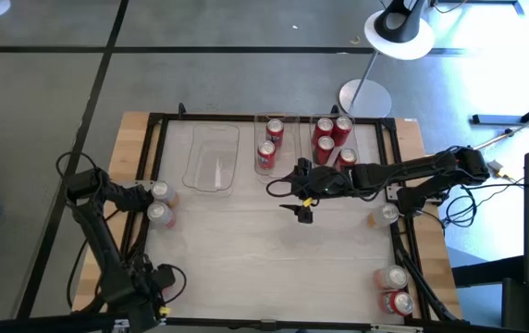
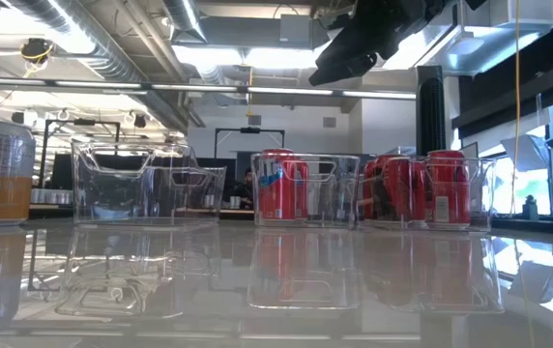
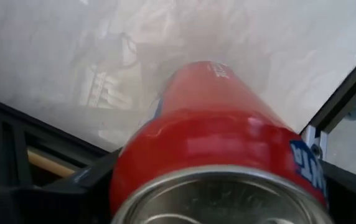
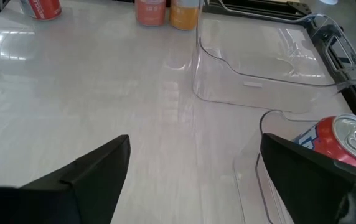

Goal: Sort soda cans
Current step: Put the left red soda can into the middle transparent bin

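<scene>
Your right tool hung above the middle of the surface, just in front of the bins, with its fingers spread wide and nothing between them, as the right wrist view showed. Your left tool sat at the left edge, closing around a red can; the left wrist view looked straight along that can from its silver end, so its long axis ran in line with the tool's reach.

In the high view two other cans stood well beyond it. Sorted cans stood upright: two in the middle bin, four in the right bin. The left bin held none.

For the right tool the nearest loose can stood upright to its right, by the right frame, and two more cans waited at the near right corner. Those belonged to the right arm, I judged, and the left pair to the left.
</scene>
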### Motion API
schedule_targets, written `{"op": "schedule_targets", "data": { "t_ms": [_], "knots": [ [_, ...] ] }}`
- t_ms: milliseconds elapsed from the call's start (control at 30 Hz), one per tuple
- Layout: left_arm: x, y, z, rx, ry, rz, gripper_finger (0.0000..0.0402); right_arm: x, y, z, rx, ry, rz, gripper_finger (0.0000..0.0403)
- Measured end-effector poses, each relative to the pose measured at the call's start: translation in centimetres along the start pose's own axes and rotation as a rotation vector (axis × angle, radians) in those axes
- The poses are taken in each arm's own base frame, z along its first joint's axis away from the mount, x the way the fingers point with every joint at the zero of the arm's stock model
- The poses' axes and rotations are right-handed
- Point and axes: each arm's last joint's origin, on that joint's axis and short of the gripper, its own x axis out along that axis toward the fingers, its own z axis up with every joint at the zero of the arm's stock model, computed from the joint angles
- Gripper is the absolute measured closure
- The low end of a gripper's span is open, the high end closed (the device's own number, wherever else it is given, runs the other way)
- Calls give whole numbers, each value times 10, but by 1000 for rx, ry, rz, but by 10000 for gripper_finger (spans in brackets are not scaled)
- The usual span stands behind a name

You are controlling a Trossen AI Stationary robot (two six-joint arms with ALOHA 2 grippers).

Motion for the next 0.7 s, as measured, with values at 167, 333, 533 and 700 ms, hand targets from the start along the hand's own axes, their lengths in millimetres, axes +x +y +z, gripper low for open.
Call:
{"op": "schedule_targets", "data": {
  "t_ms": [167,333,533,700],
  "knots": [
    [-1,1,6,-29,-2,12,115,0,0,-1,-5,5,0,45],
    [-10,4,21,-75,-19,2,115,-7,-1,-2,-26,27,2,45],
    [-45,7,49,-55,-104,-47,115,-39,-6,4,93,-3,0,45],
    [-84,22,89,-10,-291,-42,115,-46,-7,10,215,-56,14,45]
  ]
}}
